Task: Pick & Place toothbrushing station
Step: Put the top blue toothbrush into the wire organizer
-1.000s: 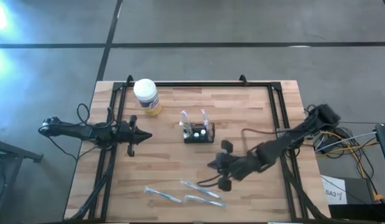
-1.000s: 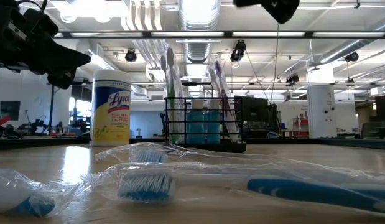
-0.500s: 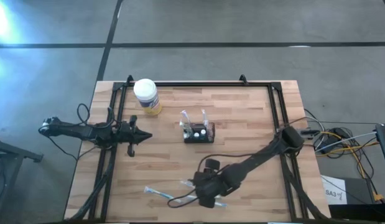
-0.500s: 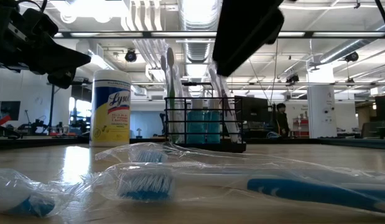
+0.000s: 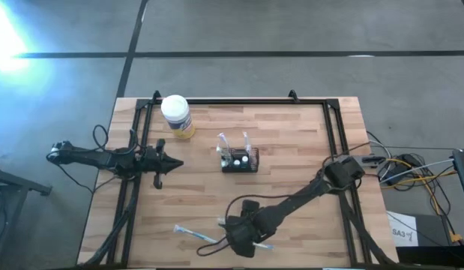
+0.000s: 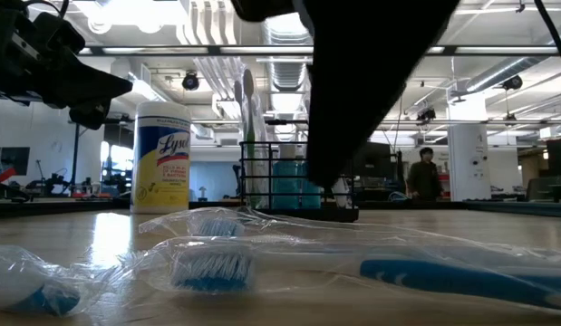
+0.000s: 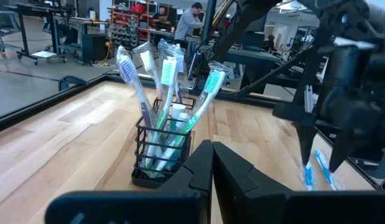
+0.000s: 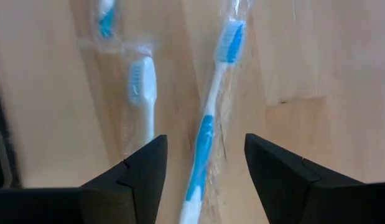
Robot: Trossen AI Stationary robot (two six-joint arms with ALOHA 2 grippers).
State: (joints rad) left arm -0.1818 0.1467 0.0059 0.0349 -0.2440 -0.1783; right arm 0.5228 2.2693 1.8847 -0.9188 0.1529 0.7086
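Since the earlier frames the right arm has been swung from the right half of the table toward its front edge, and its fingers, formerly pressed together, have been spread. The right gripper [image 5: 243,241] is now positioned low over the wrapped toothbrushes lying near the front edge, its jaws standing wide apart; in the right wrist view a blue-and-white toothbrush [image 8: 208,124] in clear wrap is seen lying on the wood between the two fingers [image 8: 133,174], with nothing gripped. A second wrapped toothbrush [image 8: 141,90] is seen just beside it, and another [image 5: 194,235] lies further toward the front-left corner. The toothbrushing station [image 5: 240,162], a small black slotted holder, is stood upright near the middle of the table [image 5: 291,135], well apart from the right gripper, with several toothbrushes [image 7: 164,81] held in it, heads up. A white-lidded yellow jar [image 5: 176,115] is placed toward the back-left corner. The left gripper [image 5: 170,163] is held above the left edge of the table, pointed toward the station, its jaws closed with nothing between them. In the low view a person [image 6: 426,174] is seen standing in the room behind the table.
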